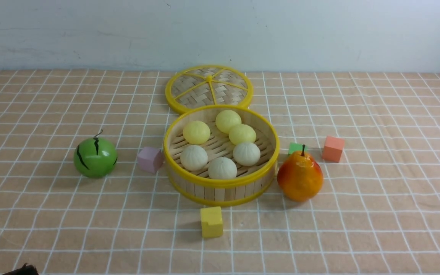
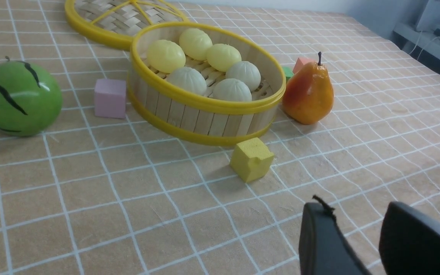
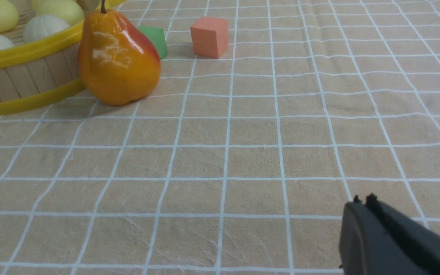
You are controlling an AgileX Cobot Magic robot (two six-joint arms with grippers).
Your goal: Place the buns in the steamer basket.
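Note:
The steamer basket [image 1: 222, 184] stands at the table's middle, round, with a slatted wall and yellow rims. Inside lie several buns: three pale yellow ones [image 1: 196, 132] at the back and three off-white pleated ones [image 1: 222, 168] at the front. The left wrist view shows the basket [image 2: 204, 100] and its buns [image 2: 187, 79] too. My left gripper [image 2: 357, 214] is open over bare cloth, well short of the basket, with nothing between its fingers. My right gripper [image 3: 363, 202] is shut and empty, low over the cloth to the right of the basket [image 3: 21, 49].
The woven lid [image 1: 209, 88] lies flat behind the basket. A green striped melon ball [image 1: 95, 157] and a pink cube [image 1: 150, 159] sit to its left. A yellow cube [image 1: 211, 221] is in front. A pear [image 1: 300, 177], a green cube [image 1: 295, 148] and an orange cube [image 1: 333, 148] are on its right.

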